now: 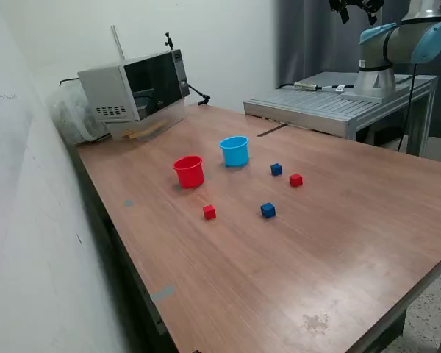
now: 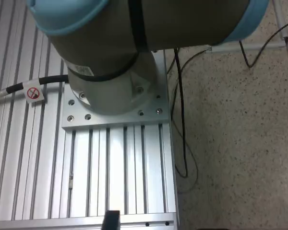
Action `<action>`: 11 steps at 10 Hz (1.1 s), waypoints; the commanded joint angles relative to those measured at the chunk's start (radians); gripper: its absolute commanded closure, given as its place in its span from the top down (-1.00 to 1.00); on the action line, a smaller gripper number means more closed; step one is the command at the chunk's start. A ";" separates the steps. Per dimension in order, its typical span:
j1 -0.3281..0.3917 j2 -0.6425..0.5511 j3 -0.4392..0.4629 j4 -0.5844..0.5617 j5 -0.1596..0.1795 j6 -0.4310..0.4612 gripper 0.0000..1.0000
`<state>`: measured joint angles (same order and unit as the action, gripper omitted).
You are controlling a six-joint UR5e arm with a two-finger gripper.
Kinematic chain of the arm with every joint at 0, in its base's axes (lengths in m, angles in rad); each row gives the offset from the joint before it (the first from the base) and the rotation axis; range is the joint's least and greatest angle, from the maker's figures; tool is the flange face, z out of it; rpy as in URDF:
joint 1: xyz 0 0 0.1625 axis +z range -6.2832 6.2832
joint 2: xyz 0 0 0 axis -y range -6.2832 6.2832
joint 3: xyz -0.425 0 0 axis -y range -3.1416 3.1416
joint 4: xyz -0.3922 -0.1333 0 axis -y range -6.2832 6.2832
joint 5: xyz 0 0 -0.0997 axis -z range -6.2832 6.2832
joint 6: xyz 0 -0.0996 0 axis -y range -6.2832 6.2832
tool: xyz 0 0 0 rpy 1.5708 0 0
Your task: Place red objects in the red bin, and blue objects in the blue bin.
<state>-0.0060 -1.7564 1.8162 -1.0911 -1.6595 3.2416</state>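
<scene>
The red cup (image 1: 189, 170) and the light-blue cup (image 1: 235, 151) stand upright, side by side, on the wooden table (image 1: 338, 243). One red cube (image 1: 209, 212) lies in front of the red cup. The other red cube (image 1: 296, 179) lies toward the exterior view's right. One dark blue cube (image 1: 276, 169) lies beside that red cube, the other blue cube (image 1: 267, 210) nearer the front. My gripper (image 1: 356, 9) is high above the arm's base, far from the table's objects. In the wrist view its fingertips (image 2: 111, 219) stand wide apart with nothing between them, and the cubes and cups are out of sight.
A microwave (image 1: 136, 88) stands at the table's back corner with a clear bag (image 1: 73, 114) beside it. The arm's base (image 1: 375, 81) is mounted on a slatted metal platform (image 1: 331, 103) behind the table. The wrist view shows the base (image 2: 110, 62), cables (image 2: 180, 120) and speckled floor.
</scene>
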 commanded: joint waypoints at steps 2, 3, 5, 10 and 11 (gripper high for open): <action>0.009 0.002 -0.015 -0.120 0.000 -0.002 1.00; 0.008 0.002 -0.021 -0.178 0.000 -0.002 1.00; 0.003 0.035 -0.090 -0.233 0.003 0.000 1.00; 0.087 0.280 -0.389 -0.349 0.006 0.010 1.00; 0.124 0.323 -0.400 -0.413 0.006 0.010 1.00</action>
<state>0.0452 -1.5498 1.5133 -1.3929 -1.6535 3.2503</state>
